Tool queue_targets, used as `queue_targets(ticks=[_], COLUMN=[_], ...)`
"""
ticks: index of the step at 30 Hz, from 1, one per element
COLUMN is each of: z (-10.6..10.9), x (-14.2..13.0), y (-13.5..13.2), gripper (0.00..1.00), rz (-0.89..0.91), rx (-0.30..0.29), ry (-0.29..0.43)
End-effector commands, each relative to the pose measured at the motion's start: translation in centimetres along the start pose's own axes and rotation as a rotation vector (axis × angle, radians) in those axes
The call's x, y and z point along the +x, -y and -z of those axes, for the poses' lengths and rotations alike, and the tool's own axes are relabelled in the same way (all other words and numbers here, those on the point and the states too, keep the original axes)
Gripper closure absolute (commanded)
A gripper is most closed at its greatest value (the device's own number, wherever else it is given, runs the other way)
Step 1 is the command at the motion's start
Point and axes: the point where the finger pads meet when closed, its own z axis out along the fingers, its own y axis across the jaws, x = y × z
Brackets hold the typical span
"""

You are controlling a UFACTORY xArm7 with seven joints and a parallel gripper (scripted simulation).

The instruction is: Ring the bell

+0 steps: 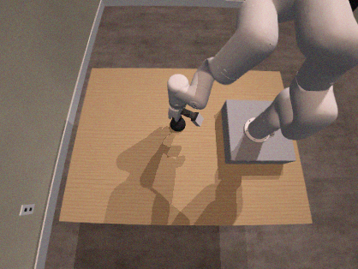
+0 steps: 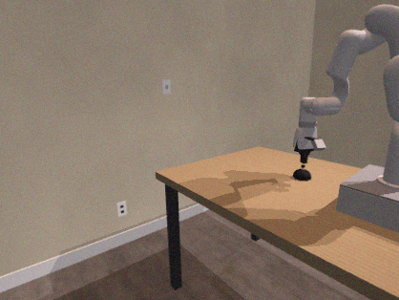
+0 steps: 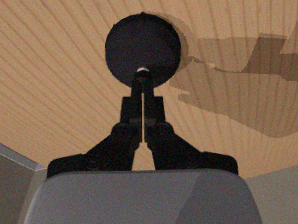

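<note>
A small black dome bell (image 1: 177, 124) stands upright on the wooden table, also seen in the side view (image 2: 302, 175) and from above in the wrist view (image 3: 143, 50). Its small pale button (image 3: 141, 72) shows at the top of the dome. My gripper (image 3: 142, 93) is shut and empty, pointing straight down. In the wrist view its fingertips overlap the button. In the side view the fingertips (image 2: 304, 163) reach the top of the bell; I cannot tell whether they touch the button.
The arm's grey base block (image 1: 256, 130) stands on the table to the right of the bell. The arm's shadow falls across the table in front of the bell. The table's left edge (image 2: 164, 177) is far from the bell.
</note>
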Motion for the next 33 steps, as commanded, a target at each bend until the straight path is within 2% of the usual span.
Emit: queue_targets(ticks=[1,33], z=[-0.12,-0.94], x=[-0.18,-0.19], y=[-0.05,-0.06], gripper=[1.0,1.0], rz=[0.0,0.0], rx=[-0.002,-0.002], ry=[0.004,0.004])
